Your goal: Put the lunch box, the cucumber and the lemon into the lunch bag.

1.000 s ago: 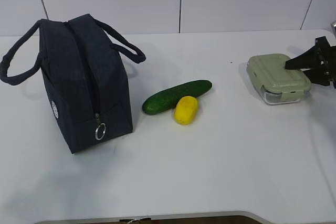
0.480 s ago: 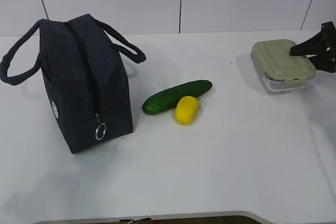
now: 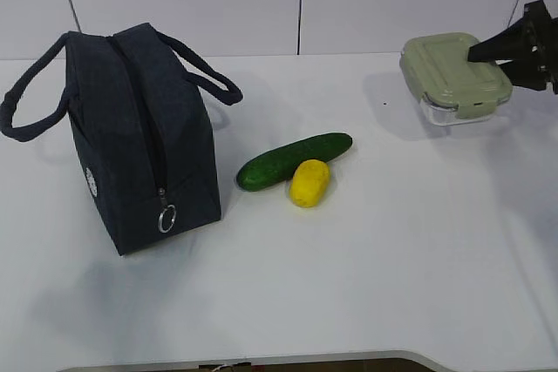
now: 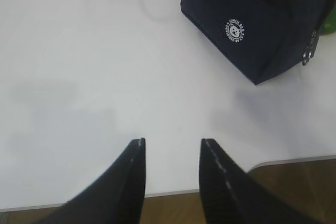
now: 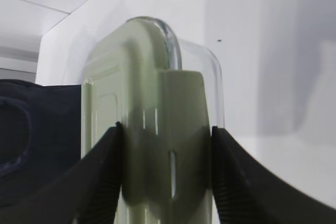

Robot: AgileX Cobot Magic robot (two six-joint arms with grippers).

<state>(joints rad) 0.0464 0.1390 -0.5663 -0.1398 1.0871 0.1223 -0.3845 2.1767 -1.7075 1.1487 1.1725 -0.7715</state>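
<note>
right hand (image 3: 520, 57) clamped on the lunch box (image 3: 453, 77) by its right end, box lifted off the white bench (image 3: 366, 285) at far right; in right wrist view both fingers (image 5: 102, 174) press the sage lid and clear side. left hand (image 4: 170, 153) partly open, holding nothing, hovering over bare bench near front edge. lunch bag (image 3: 139, 145) stands at left, zipper looks closed w/ ring pull low. cucumber (image 3: 292, 161) & lemon (image 3: 309, 182) touching, mid-bench.
</note>
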